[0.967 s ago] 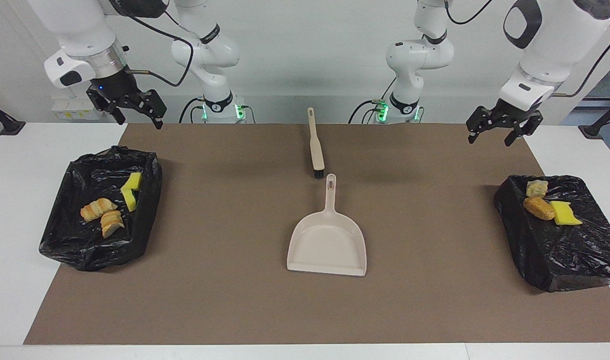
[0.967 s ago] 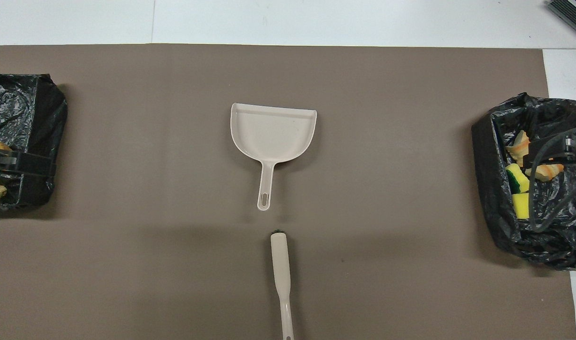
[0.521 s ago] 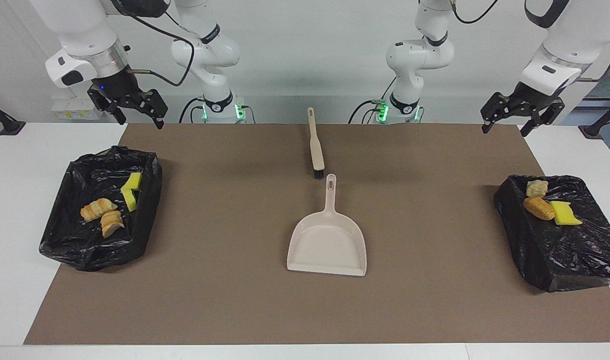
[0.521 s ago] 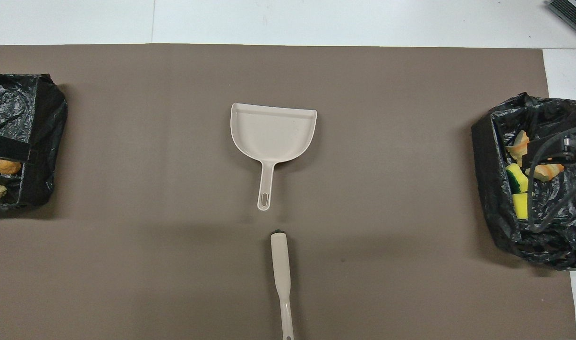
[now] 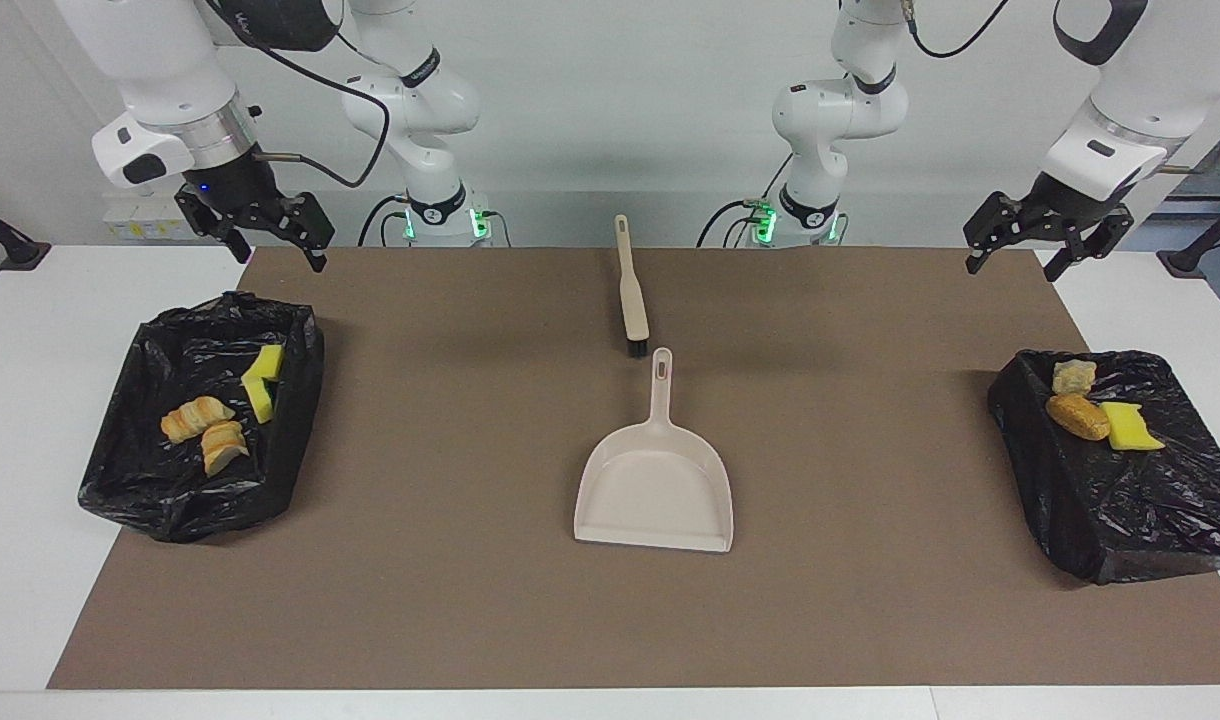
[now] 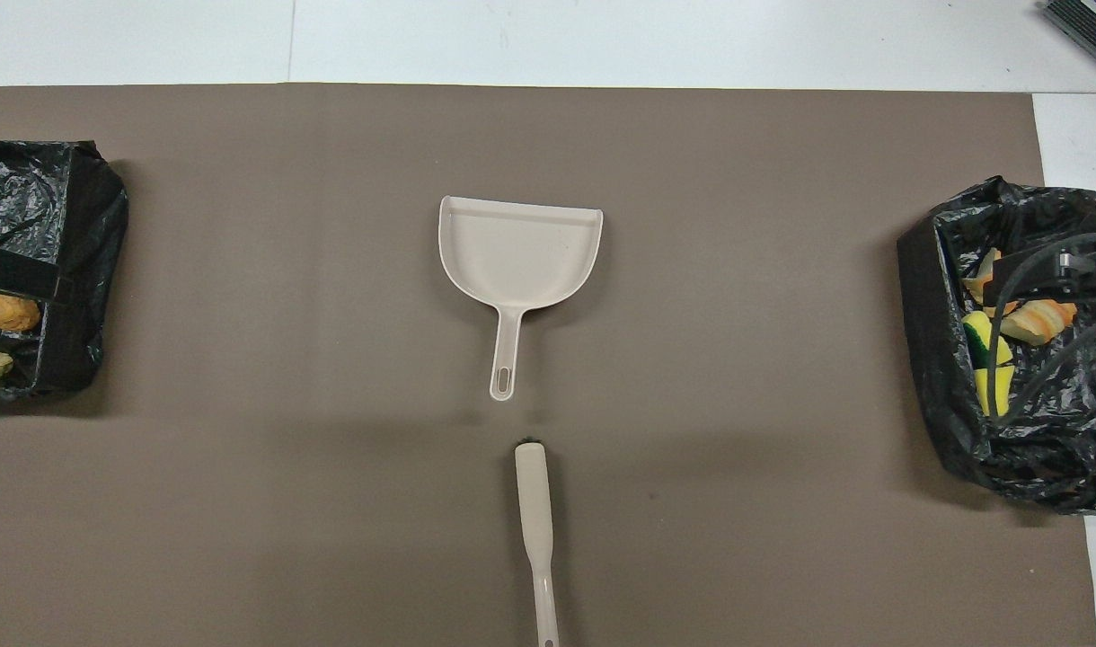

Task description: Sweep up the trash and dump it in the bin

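Yellow sponge chunks and tan bread scraps (image 5: 205, 428) look light, soft, crumbly; pinch mid-body gently. Left gripper (image 5: 1048, 240) and right gripper (image 5: 260, 232) both open, empty.

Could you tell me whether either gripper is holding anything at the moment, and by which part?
Nothing is held: the left gripper and right gripper are both open and empty, up in the air.

Brush (image 5: 631, 300) at 12 o'clock and dustpan (image 5: 655, 490) at 6 block the tabletop's (image 5: 450, 560) centre; bins (image 5: 205, 430) at 3 and 9 block its ends; between lies open mat.
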`<state>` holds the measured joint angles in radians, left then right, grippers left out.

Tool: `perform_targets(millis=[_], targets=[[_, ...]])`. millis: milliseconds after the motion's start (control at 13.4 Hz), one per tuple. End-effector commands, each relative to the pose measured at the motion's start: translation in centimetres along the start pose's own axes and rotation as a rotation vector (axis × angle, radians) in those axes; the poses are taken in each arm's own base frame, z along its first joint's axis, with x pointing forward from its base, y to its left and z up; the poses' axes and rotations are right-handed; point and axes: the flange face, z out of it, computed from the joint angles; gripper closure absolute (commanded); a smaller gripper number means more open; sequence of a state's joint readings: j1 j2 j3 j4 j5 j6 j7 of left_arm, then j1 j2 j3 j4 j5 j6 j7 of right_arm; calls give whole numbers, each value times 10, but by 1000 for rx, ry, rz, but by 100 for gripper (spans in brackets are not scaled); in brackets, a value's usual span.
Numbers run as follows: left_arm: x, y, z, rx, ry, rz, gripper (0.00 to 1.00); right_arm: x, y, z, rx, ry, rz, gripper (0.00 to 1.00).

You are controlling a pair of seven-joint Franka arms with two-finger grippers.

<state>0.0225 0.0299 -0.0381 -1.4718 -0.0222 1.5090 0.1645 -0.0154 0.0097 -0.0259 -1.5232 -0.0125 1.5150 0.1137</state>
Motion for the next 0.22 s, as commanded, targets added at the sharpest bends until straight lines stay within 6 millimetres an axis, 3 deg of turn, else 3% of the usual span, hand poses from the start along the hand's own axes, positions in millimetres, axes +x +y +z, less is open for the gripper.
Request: perform_targets(millis=[0, 149], targets=[[-5, 3, -7, 1, -9, 9, 0, -2, 2, 1, 2, 13, 20, 0], [-6, 0, -6, 1, -11, 4, 0, -3, 0, 0, 2, 9, 17, 0]])
